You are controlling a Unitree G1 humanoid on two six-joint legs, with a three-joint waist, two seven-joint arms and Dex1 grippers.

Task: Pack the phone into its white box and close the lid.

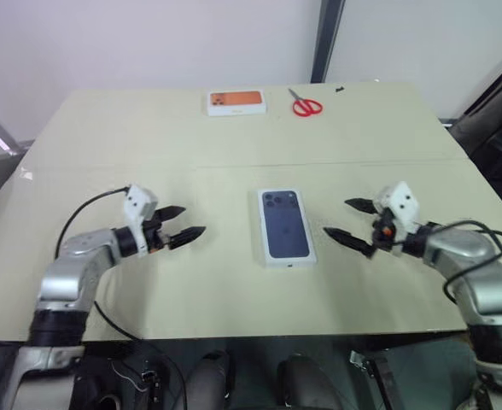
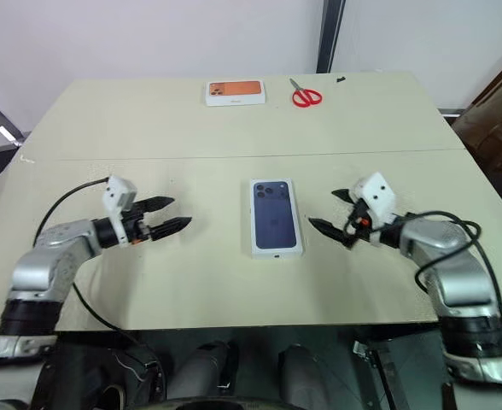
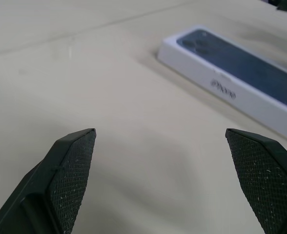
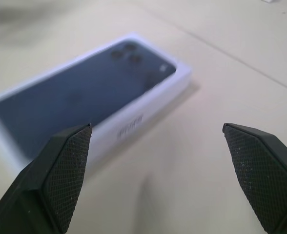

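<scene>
Closed white rectangular cardboard box at the middle of the table.

The white lid, printed with a dark blue phone picture and its camera cluster at the far corner, is seated flat over the box. The long sides run away from the robot. The phone itself is hidden.
</scene>
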